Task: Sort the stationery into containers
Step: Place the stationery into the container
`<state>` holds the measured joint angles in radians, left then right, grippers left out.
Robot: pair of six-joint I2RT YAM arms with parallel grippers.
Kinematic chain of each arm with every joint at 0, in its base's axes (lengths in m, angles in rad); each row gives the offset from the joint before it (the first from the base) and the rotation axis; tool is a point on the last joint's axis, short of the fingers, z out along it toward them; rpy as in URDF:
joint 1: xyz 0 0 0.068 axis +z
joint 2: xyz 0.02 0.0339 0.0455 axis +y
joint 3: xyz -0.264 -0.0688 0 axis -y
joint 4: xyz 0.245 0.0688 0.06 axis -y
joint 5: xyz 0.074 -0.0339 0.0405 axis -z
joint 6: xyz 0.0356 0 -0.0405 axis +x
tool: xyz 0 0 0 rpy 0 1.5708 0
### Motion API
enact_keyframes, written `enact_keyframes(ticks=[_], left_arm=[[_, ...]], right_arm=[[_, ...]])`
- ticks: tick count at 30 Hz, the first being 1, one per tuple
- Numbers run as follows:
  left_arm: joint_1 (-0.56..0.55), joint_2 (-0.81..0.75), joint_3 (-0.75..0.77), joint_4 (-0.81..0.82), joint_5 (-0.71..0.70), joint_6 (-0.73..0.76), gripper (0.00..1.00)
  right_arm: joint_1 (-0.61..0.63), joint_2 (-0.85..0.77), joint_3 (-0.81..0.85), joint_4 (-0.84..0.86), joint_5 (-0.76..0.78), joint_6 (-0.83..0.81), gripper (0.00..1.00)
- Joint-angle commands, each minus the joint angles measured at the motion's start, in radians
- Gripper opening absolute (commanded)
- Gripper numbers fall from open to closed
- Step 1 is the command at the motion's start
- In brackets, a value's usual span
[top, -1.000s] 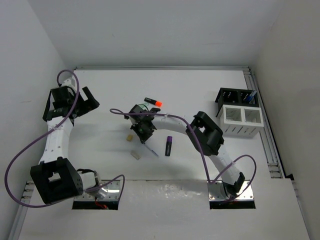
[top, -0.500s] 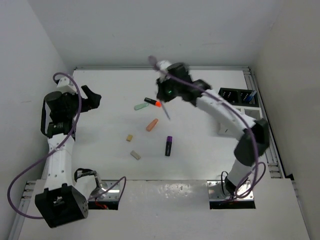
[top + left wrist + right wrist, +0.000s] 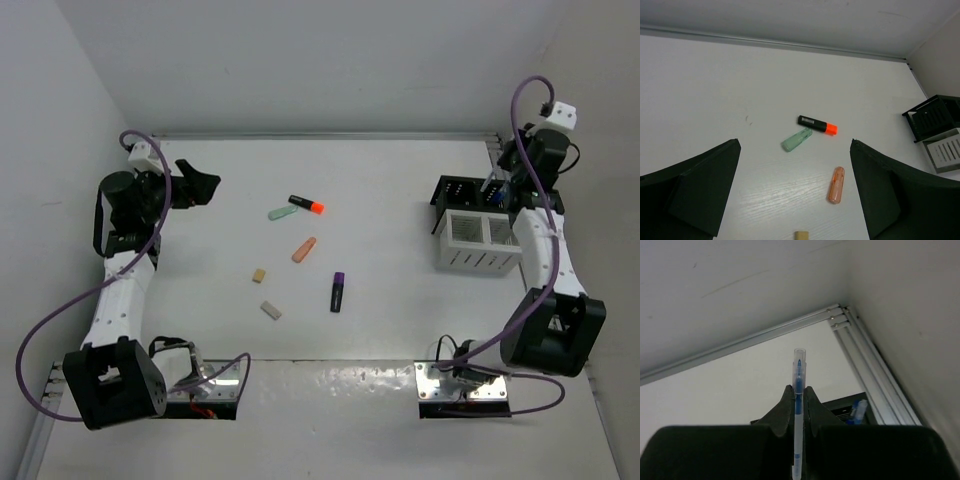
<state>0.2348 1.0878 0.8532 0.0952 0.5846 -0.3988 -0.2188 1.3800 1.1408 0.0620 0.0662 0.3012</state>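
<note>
My right gripper (image 3: 497, 186) is shut on a thin blue pen (image 3: 798, 371) and holds it over the black organiser (image 3: 462, 192), where another blue pen (image 3: 858, 409) stands. The white slatted box (image 3: 482, 242) sits just in front of the organiser. My left gripper (image 3: 203, 186) is open and empty at the far left. On the table lie a mint green highlighter (image 3: 283, 213), an orange-tipped black highlighter (image 3: 306, 205), an orange highlighter (image 3: 304, 249), a purple-black highlighter (image 3: 338, 291) and two beige erasers (image 3: 259, 274) (image 3: 271, 310). The left wrist view shows the mint (image 3: 796, 139), black (image 3: 817, 124) and orange (image 3: 836, 184) highlighters.
A metal rail (image 3: 530, 250) runs along the table's right edge beside the containers. White walls close in the back and both sides. The organiser (image 3: 935, 116) and the box (image 3: 945, 152) show at the right edge of the left wrist view.
My right arm has swung from the table's middle to the far right, carrying the blue pen, and now holds it over the black organiser. My left arm has shifted slightly.
</note>
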Motion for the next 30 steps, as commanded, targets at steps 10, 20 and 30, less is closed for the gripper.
enact_keyframes(ticks=[10,20,30], left_arm=[[-0.028,0.057,0.03,0.028,-0.008,0.017,0.98],[-0.08,0.11,0.095,-0.089,-0.054,0.133,0.98],[-0.153,0.136,0.158,-0.385,-0.02,0.498,0.87]], right_arm=[[-0.106,0.044,-0.113,0.384,0.081,-0.002,0.0],[-0.114,0.129,-0.194,0.441,0.069,-0.053,0.0],[-0.122,0.166,-0.138,0.28,-0.093,-0.062,0.63]])
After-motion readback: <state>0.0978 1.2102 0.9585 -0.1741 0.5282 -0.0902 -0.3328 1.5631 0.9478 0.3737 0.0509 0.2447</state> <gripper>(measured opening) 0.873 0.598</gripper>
